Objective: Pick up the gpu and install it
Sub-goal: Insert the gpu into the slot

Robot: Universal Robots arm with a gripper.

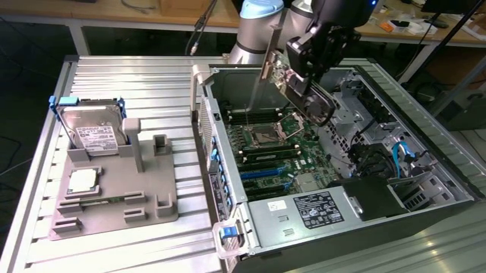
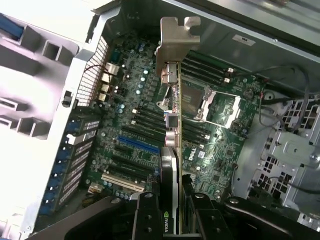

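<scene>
Wrist view: the thin dark silver-bracketed gpu card (image 2: 170, 120) is clamped in the jaws of the black gripper (image 2: 172, 202), hung above the green motherboard (image 2: 131, 100), so the long blue slot (image 2: 139, 145) could get missed if it's lowered tilted

Silver arm (image 1: 254, 34) with blue cap stands upright at far side of exterior view. Black wrist (image 1: 338, 17) points down in exterior view. gripper (image 1: 305, 77) pointing straight downward, held in air. Black fingers (image 2: 147, 217) closed on gpu (image 1: 319, 105), one pressed against each flat face, card edge-on between them in wrist view.
</scene>
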